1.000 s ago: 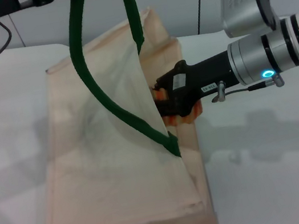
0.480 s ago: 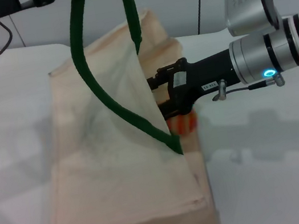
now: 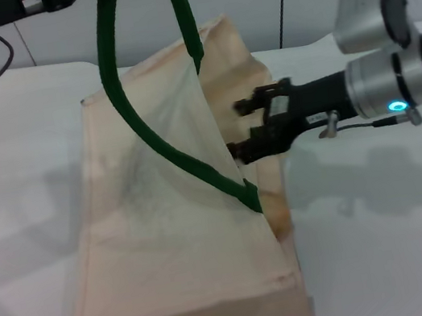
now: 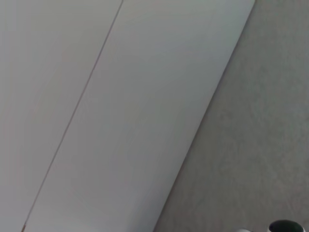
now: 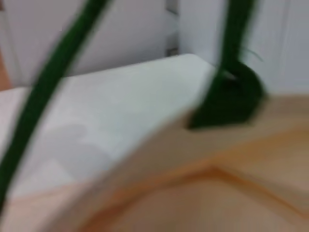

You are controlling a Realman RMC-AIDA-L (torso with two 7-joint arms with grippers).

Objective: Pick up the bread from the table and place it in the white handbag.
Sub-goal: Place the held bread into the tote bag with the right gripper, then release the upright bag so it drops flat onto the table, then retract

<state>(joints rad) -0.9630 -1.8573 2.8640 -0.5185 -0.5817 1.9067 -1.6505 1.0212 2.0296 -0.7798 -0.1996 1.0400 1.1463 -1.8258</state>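
The right gripper (image 3: 240, 130) now has its jaws spread and empty at the bag's mouth, backed off to the right, where a second ago they clamped the bread; that loaf still partly shows in the mouth (I judge it dropped inside), so the placing looks done. I count 1 white handbag (image 3: 169, 247) on the table (image 3: 392, 257), 1 green strap (image 3: 111, 77) lifted by the left gripper, whose jaws I cannot tell, and 1 loaf partly showing.

Head view looking down on white handbag (image 3: 168, 239), right wrist close against it

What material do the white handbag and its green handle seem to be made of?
The white handbag looks like thin matte cream cloth: it creases, sags and lets light through. Its green handle looks like woven fabric strap, bending in a soft loop. The exact fibre cannot be told.
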